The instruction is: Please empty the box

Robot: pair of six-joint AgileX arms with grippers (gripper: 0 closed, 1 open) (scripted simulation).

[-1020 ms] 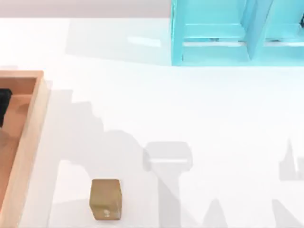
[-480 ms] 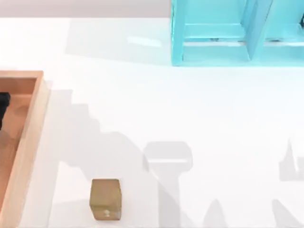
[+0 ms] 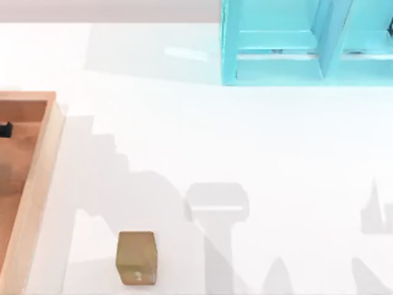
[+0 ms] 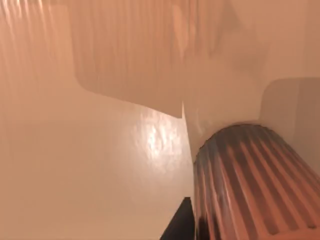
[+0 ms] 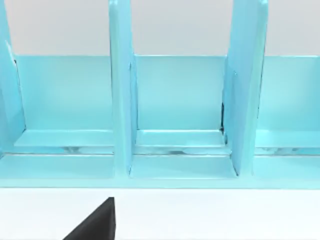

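The box [image 3: 38, 184] sits at the table's left edge, its long axis running near to far, partly cut off by the top view. The left gripper [image 3: 5, 129] is inside it, near the far end; finger opening cannot be told. Its wrist view looks down at the orange-brown floor with a ribbed brown cylinder [image 4: 250, 185] close beside a dark fingertip [image 4: 181, 224]. The right arm faces the turquoise shelf unit [image 5: 175, 115], well apart. The left arm is clearly nearer. A tan block [image 3: 136, 258] stands outside.

We count one box [image 3: 38, 178] at the frame's left edge, one small tan block [image 3: 136, 257] at lower left, one turquoise shelf unit [image 3: 307, 43] at upper right, one ribbed cylinder [image 4: 250, 185] in the left wrist view.
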